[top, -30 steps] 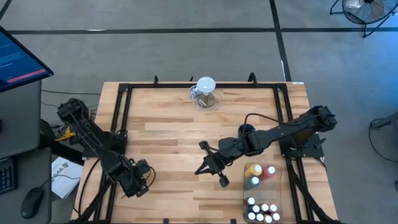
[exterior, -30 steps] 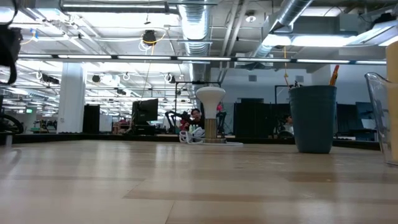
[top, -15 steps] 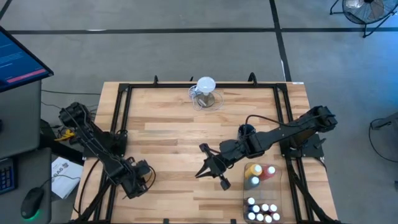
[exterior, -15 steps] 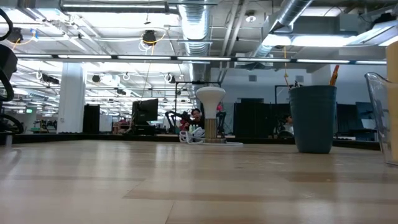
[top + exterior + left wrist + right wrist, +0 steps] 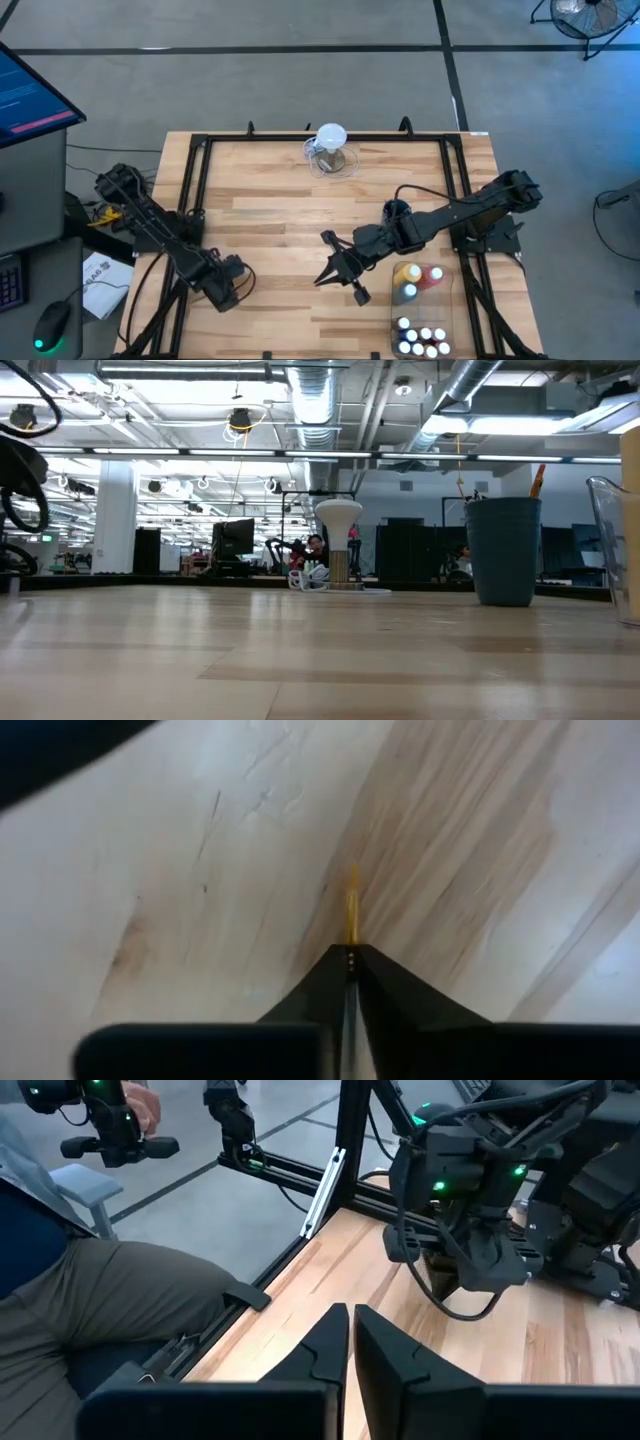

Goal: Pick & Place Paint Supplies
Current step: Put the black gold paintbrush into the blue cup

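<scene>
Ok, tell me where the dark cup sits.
High view: the dark cup stands right of the table's centre, beside the right arm, just behind the squeeze bottles.

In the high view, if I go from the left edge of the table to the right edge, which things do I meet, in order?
left gripper → lamp with white round bulb → right gripper → dark cup → clear tray holding the squeeze bottles and the small white-capped paint bottles.
</scene>
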`<state>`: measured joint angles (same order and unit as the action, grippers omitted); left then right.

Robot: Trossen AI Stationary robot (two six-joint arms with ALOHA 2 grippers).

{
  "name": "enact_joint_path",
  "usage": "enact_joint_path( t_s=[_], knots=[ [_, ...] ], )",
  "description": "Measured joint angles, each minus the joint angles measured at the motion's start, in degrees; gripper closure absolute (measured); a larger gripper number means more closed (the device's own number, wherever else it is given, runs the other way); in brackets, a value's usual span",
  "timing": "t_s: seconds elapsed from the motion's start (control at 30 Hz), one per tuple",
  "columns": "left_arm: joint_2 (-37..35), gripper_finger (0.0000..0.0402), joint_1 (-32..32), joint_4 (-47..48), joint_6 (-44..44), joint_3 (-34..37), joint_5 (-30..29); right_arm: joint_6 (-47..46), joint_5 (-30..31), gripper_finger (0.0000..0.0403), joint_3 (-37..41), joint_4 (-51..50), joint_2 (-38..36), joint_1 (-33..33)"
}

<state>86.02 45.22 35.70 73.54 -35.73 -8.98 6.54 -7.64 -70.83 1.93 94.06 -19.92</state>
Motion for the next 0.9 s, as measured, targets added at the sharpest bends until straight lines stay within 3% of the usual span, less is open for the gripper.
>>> enact_joint_path(
  t_s=[0.3,0.5,0.6,0.9],
  knots=[
    [-0.09,0.0399,-4.83,-1.97,-7.89,0.01,0.13,-0.16,0.02,0.0389,0.00,-1.37,0.00,0.02],
    [0.61,0.0401,-7.60,-12.31,-14.22,0.61,-11.35,-0.16,0.02,0.0386,0.00,-3.42,0.00,0.02],
    [0.73,0.0401,-9.29,-18.49,-19.45,0.98,-13.51,-0.39,0.02,0.0387,0.00,-5.27,0.00,0.02],
    [0.68,0.0401,-15.79,-26.31,-27.52,1.85,-11.46,-1.05,0.04,0.0382,0.20,-8.71,0.00,-0.71]
  ],
)
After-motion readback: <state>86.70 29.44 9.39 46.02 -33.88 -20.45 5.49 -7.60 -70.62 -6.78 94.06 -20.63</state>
